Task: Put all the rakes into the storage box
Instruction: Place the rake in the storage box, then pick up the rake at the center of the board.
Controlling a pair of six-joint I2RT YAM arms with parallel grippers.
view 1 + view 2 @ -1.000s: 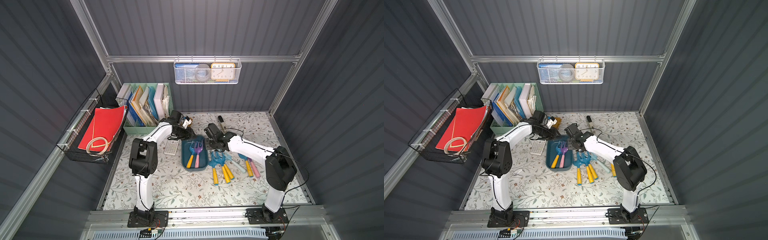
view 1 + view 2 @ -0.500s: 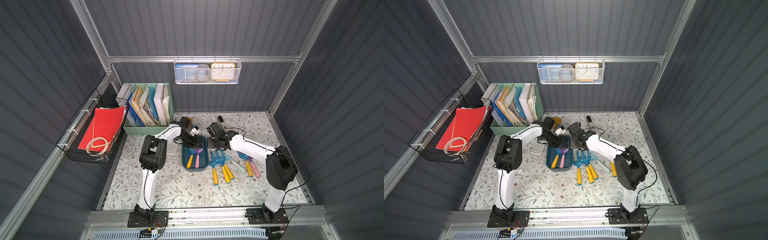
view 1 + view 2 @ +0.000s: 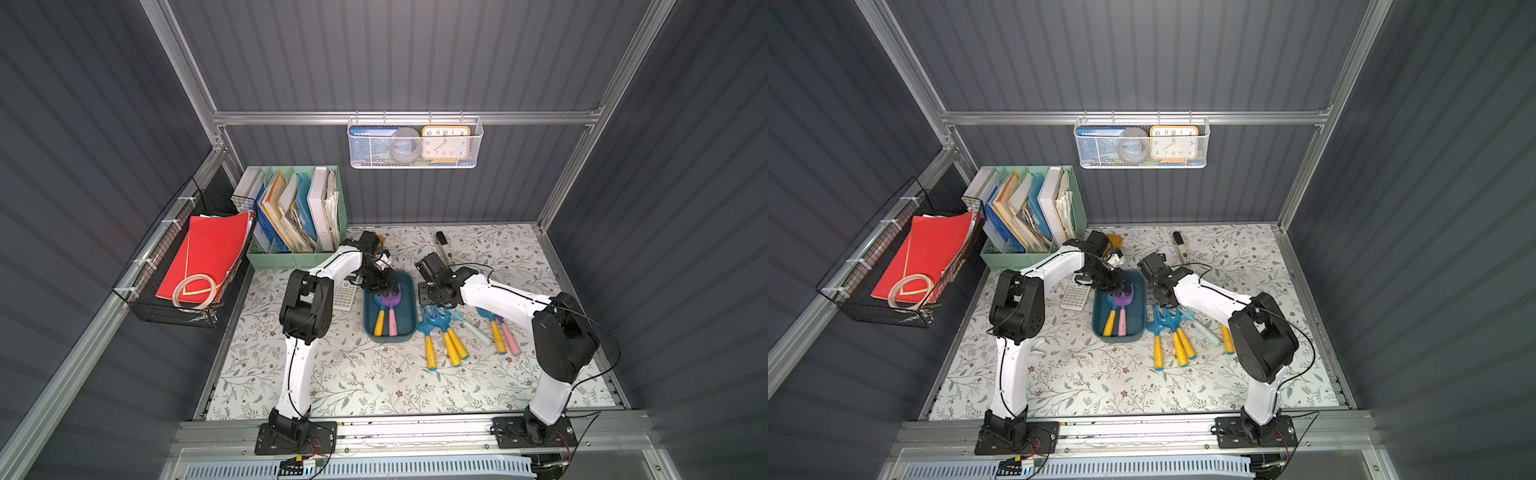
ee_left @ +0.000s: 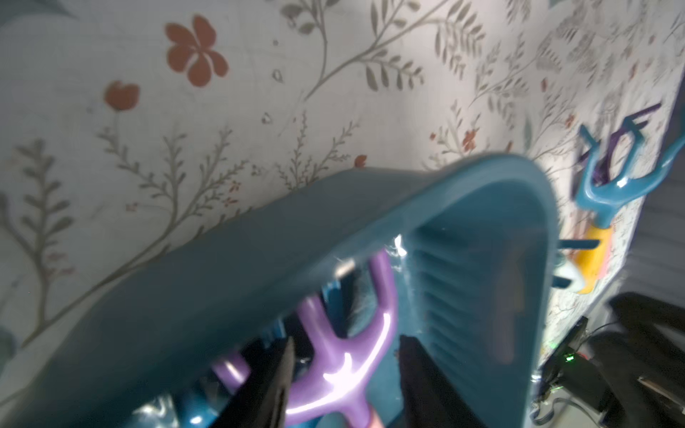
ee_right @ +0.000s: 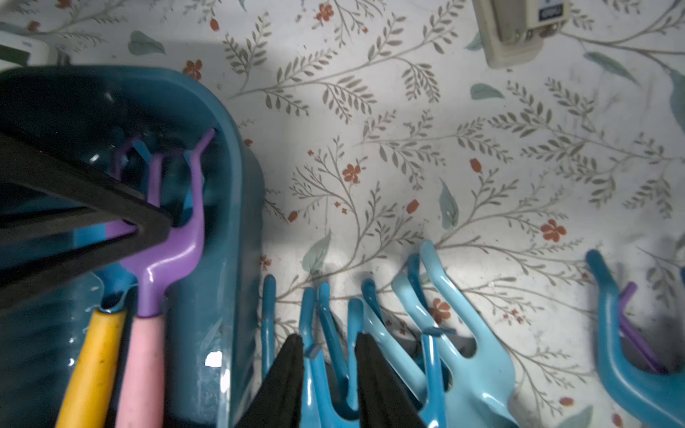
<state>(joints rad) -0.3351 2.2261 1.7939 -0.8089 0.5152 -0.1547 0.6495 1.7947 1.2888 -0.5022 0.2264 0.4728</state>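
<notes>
Swinging over from beside the organiser (image 3: 286, 258), the left claw (image 3: 386, 289) now hangs above the upper end of the box (image 3: 414, 309), near the frame's centre in both top views, and its jaws have widened. Its wrist view shows the fingers (image 4: 419, 370) standing apart on either side of the purple rake (image 4: 344, 374), with a clear gap on one side, so it seems to have let go. That rake lies inside the box, head toward the upper end and pink handle toward the lower, just beside a yellow-handled rake (image 3: 379, 322). I judge this placing as good as done; what is left for the left arm is to lift clear without snagging the tines. The right claw (image 5: 328, 337) has dropped lower in the frame, onto the cluster of rakes on the worktop (image 3: 374, 374) right of the box. Its jaws stand narrowly apart around the tines of a blue rake (image 5: 335, 370); whether they pinch it I cannot tell. It looks set to fetch the next one.
</notes>
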